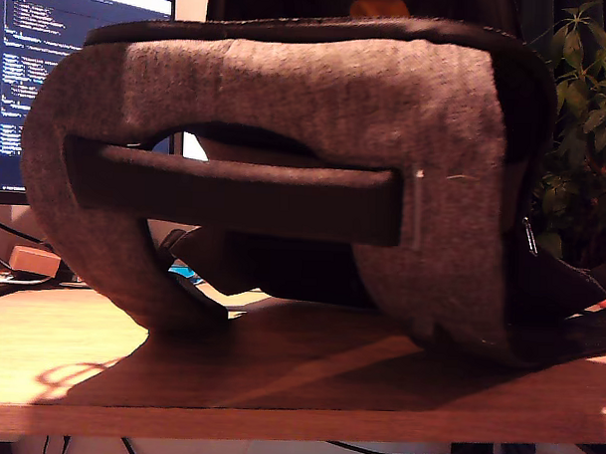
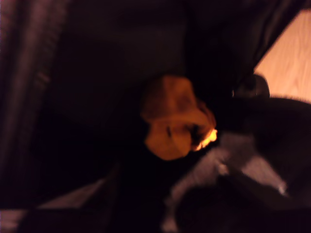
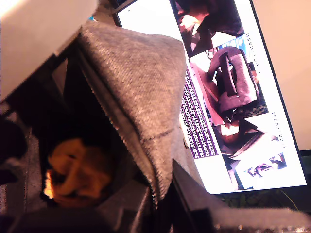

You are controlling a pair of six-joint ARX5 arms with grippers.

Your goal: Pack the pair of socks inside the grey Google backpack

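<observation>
Filling almost the whole exterior view, the backpack (image 1: 288, 97) stands on a wooden table (image 1: 277, 395) — grey woven fabric with a dark handle (image 1: 235, 190) running across its near face and a zipper pull (image 1: 531, 235) hanging at the exterior view's right. A tiny orange patch shows just above the bag's top edge in that view; it is too small to tell what it is. No arm or gripper can be made out there, as the bag hides whatever stands behind it.

Behind the bag at the exterior view's left is a monitor (image 1: 50, 59) with lines of text, and at the exterior view's right a leafy plant (image 1: 581, 117).

The first wrist view looks into a dark, blurred space of black lining, and in the middle of it lies the socks (image 2: 176, 119) — a mustard-yellow bundle, lit on one edge, inside the bag. My first gripper's jaws do not show in that view, so I cannot tell whether they are spread or closed.

In the second wrist view my second gripper (image 3: 146, 194) is clamped on a fold of the backpack's grey fabric (image 3: 141, 87), which stands up between its fingers (image 3: 194, 194). Beside that fold the dark opening shows the socks (image 3: 77, 172) down inside. A bright screen (image 3: 228, 92) stands beyond.
</observation>
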